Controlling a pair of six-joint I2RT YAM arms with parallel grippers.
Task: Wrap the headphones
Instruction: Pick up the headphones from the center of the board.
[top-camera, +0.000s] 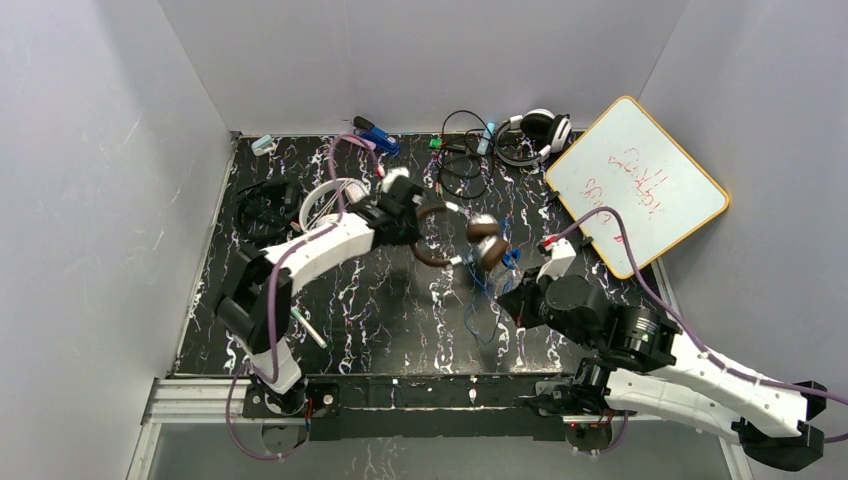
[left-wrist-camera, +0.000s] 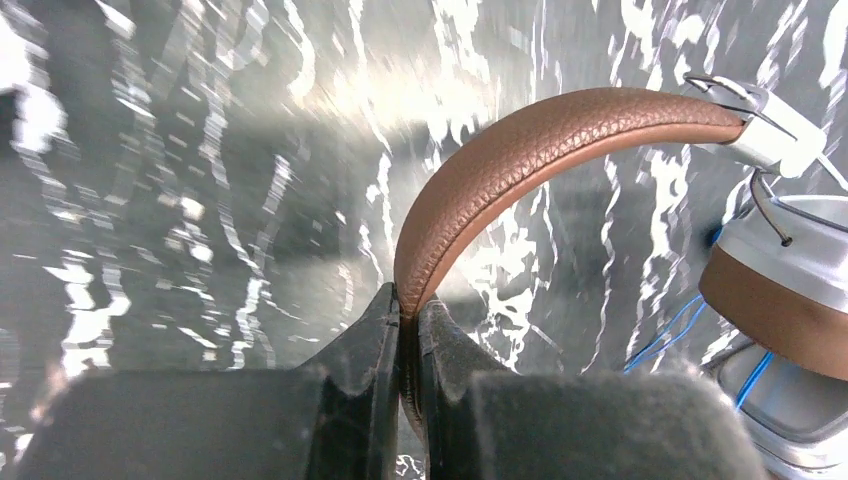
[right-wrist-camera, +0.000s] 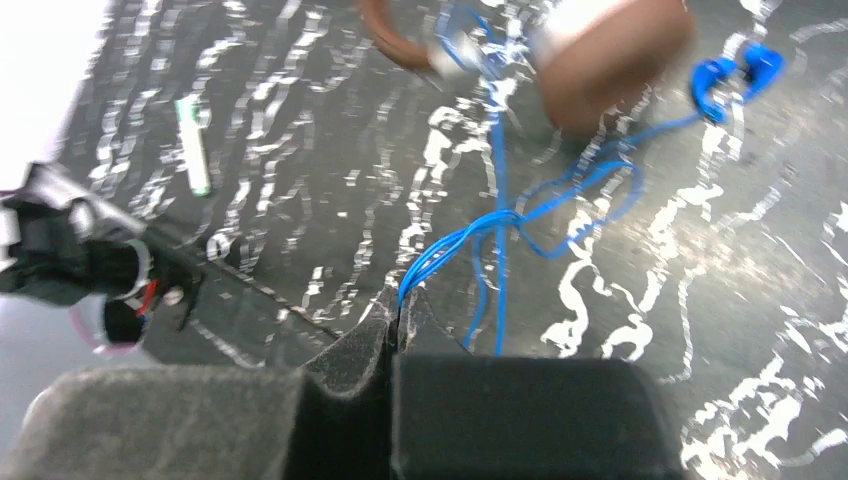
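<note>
Whiteboard (top-camera: 638, 185) leans against the right wall, its red scrawl unreadable; mid-table, brown headphones (top-camera: 487, 240), left gripper (left-wrist-camera: 408, 340) pinching the headband, right gripper (right-wrist-camera: 400, 315) clamped on their thin blue cord (right-wrist-camera: 500, 215); white-and-black headset (top-camera: 535, 135) lies behind

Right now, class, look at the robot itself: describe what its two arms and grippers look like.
The left arm and right arm share one build: white moulded shells between chunky black joints. A thin purple cable loops loosely along each. The left gripper and right gripper each have two matt black, blocky fingers narrowing to the tips.
</note>
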